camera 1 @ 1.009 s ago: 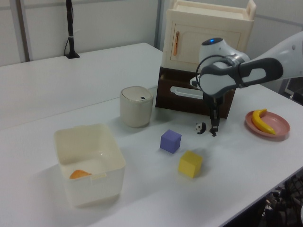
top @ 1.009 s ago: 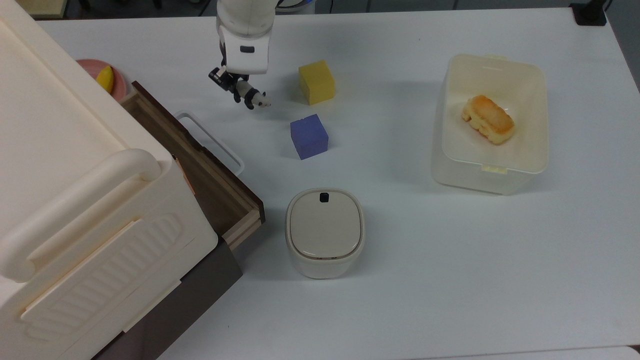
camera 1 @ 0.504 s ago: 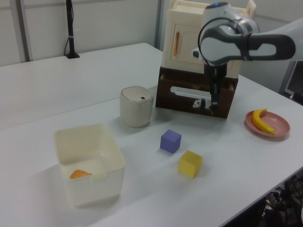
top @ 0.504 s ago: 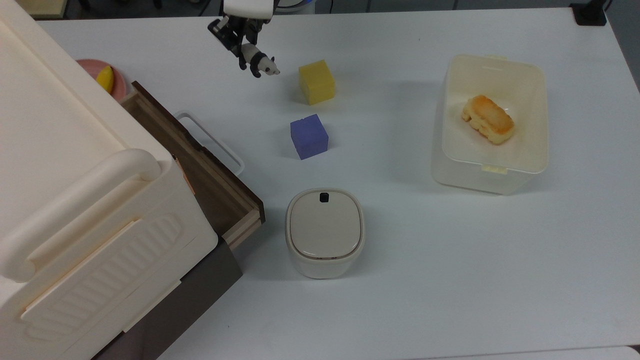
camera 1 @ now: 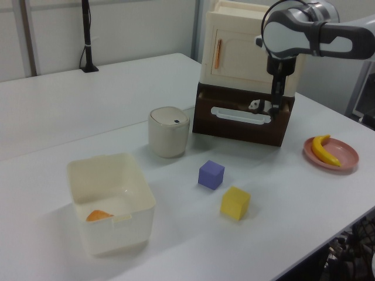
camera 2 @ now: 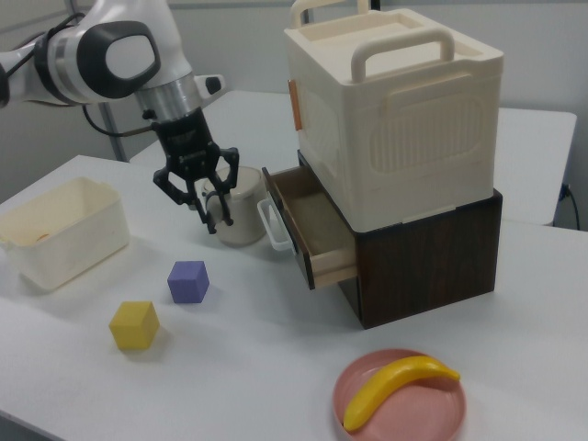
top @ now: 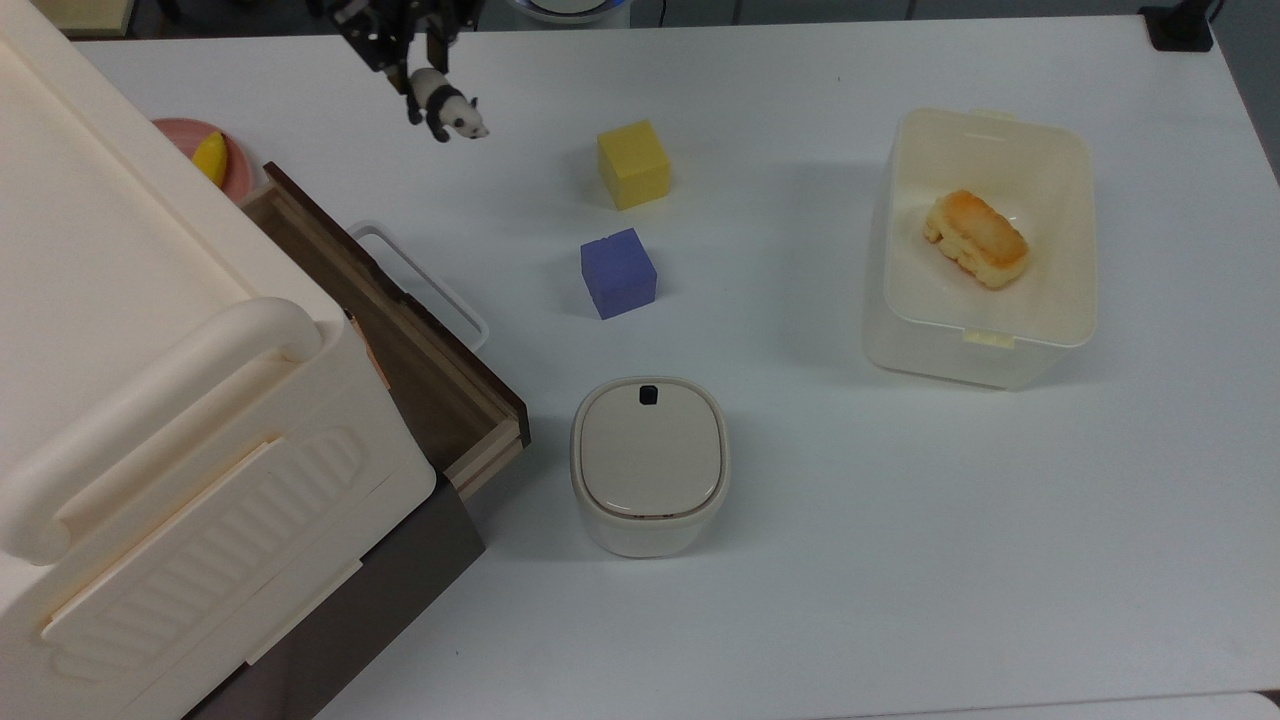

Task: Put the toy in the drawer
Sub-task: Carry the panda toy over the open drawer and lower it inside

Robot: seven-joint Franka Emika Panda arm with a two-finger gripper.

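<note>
Currently gripper [top: 418, 72] fingers pinch the toy [top: 445, 106], held above the table [top: 800, 550]. Drawer [camera 2: 308, 223] open. No readable labels.

Yellow cube [top: 633, 163], purple-blue cube [top: 618, 272]

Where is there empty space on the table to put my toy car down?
The biggest bare patch of table lies below the tub and right of the lidded bin in the top view. Another runs between the yellow cube and the tub. It is crowded near the open drawer, the purple cube and the bin.
</note>
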